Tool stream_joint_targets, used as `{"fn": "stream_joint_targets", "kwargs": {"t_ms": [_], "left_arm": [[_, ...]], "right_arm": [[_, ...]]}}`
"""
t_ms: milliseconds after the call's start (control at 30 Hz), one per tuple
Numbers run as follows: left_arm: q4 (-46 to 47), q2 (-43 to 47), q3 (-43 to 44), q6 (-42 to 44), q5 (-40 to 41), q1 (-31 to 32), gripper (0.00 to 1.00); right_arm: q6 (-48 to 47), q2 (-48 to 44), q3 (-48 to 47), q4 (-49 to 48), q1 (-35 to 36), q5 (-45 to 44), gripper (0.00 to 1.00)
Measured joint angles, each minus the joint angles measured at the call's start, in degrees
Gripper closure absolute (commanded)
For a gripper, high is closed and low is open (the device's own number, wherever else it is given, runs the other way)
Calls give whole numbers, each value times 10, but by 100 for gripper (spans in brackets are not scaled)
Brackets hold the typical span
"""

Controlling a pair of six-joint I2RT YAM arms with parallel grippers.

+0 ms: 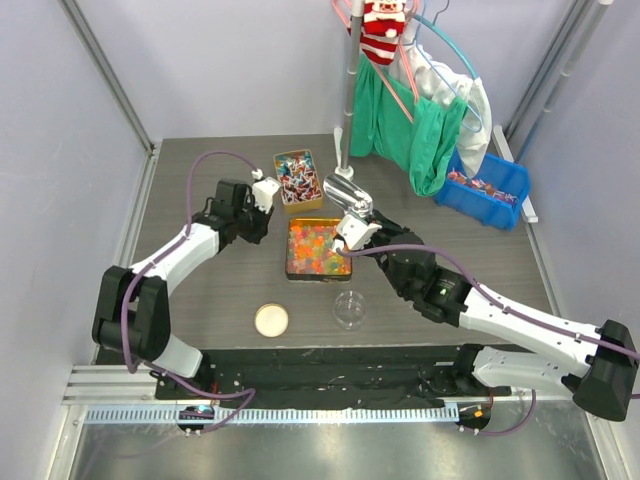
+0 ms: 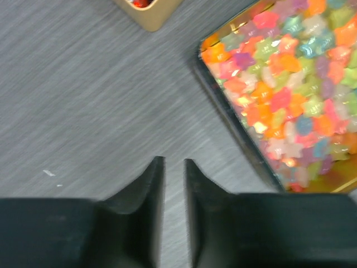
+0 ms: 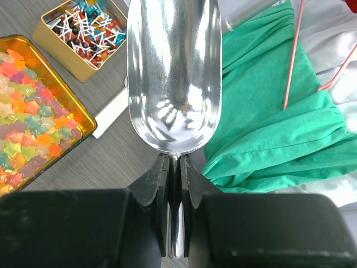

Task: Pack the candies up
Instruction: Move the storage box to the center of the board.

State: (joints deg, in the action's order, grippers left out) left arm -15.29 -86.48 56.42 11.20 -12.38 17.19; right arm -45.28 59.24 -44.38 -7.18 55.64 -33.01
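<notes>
The candies fill a small gold tin at the back of the table; the right wrist view shows them as red, blue and black lollipops on white sticks. Wrapped candies lie in a blue bin at the right. My left gripper hovers over bare table to the left of that small tin and the tin of jelly pieces. Its jaws stand a narrow gap apart with nothing between them. My right gripper is shut on the handle of an empty metal scoop, which is held above the table behind the jelly tin.
A clear cup and a round lid sit near the front. Green cloth hangs from a rack at the back right, close to the scoop. A rack pole stands behind the tins.
</notes>
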Motion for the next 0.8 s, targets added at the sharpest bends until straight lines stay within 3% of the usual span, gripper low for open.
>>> {"fn": "stream_joint_targets", "kwargs": {"t_ms": [100,433,800], "left_arm": [[0,0,0,8,24,2,100],[-5,-65,7,25,64,61,100],[-59,-160,78,24,56,102,100]], "right_arm": [[1,-2,0,-2,0,0,99],[2,-33,0,-20,0,-2,99],[2,-43,3,-31,0,-2,99]]}}
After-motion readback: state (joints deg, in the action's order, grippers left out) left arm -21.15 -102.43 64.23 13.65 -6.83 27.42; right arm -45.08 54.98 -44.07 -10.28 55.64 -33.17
